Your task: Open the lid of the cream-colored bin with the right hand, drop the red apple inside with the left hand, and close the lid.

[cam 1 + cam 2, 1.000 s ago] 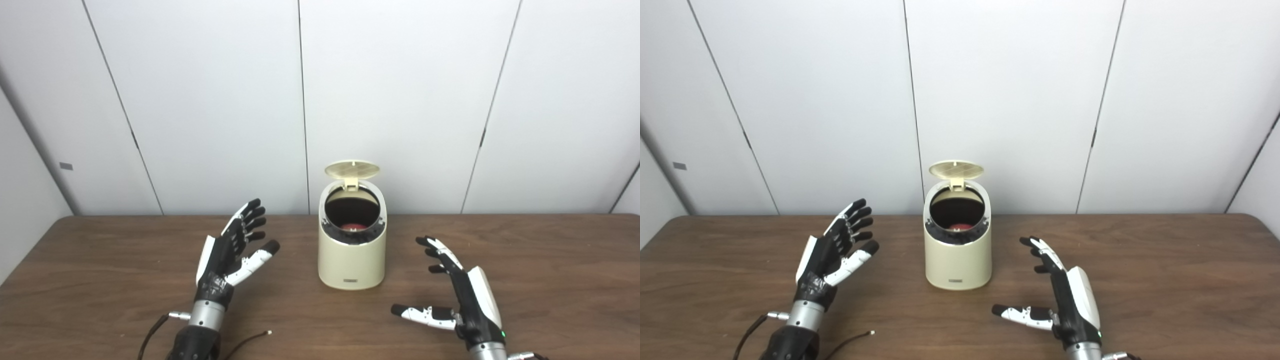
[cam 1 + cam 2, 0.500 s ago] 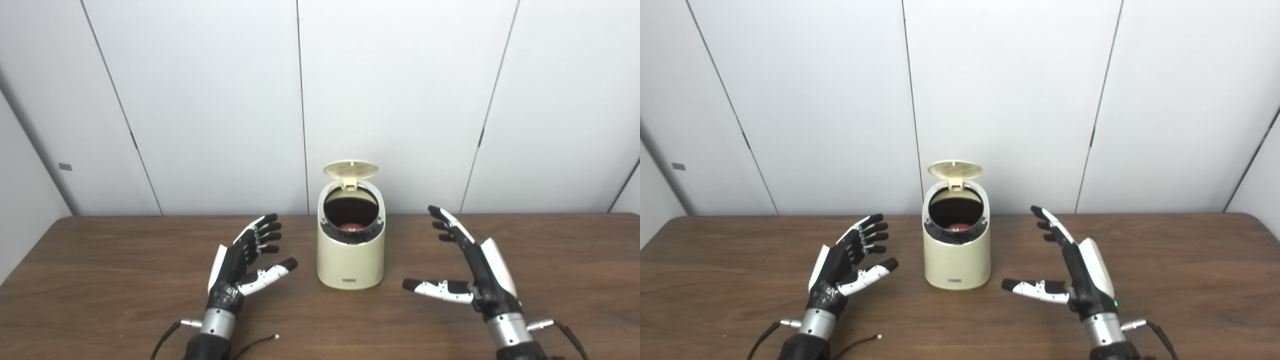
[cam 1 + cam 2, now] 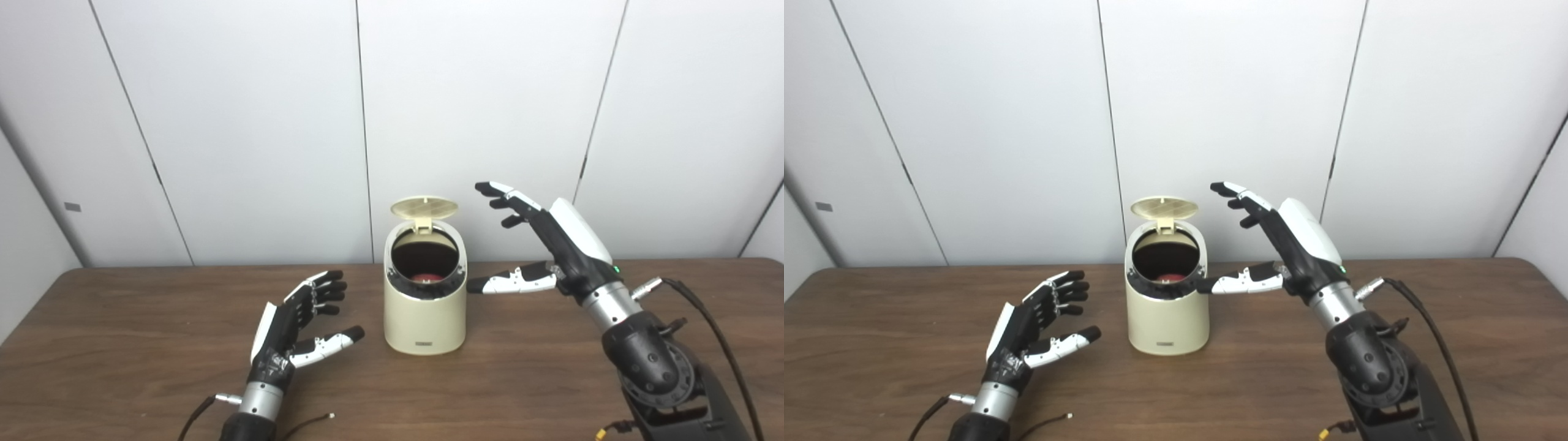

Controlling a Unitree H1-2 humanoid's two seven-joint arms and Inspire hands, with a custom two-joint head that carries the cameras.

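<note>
The cream-colored bin (image 3: 424, 312) stands mid-table with its round lid (image 3: 424, 207) tipped up and open at the back. The red apple (image 3: 422, 277) lies inside, partly visible through the opening. My right hand (image 3: 542, 245) is open and empty, raised beside the bin's right side, fingers level with the lid, thumb tip close to the bin's rim. My left hand (image 3: 301, 321) is open and empty, low over the table to the left of the bin, palm toward it.
The brown wooden table (image 3: 122, 343) runs the width of the view, with white wall panels close behind. A thin loose cable (image 3: 309, 420) lies by my left wrist. A black cable (image 3: 704, 318) trails from my right forearm.
My right hand has risen from low over the table to lid height beside the bin, moving inward. My left hand has sunk slightly and edged toward the bin. The lid has stayed open.
</note>
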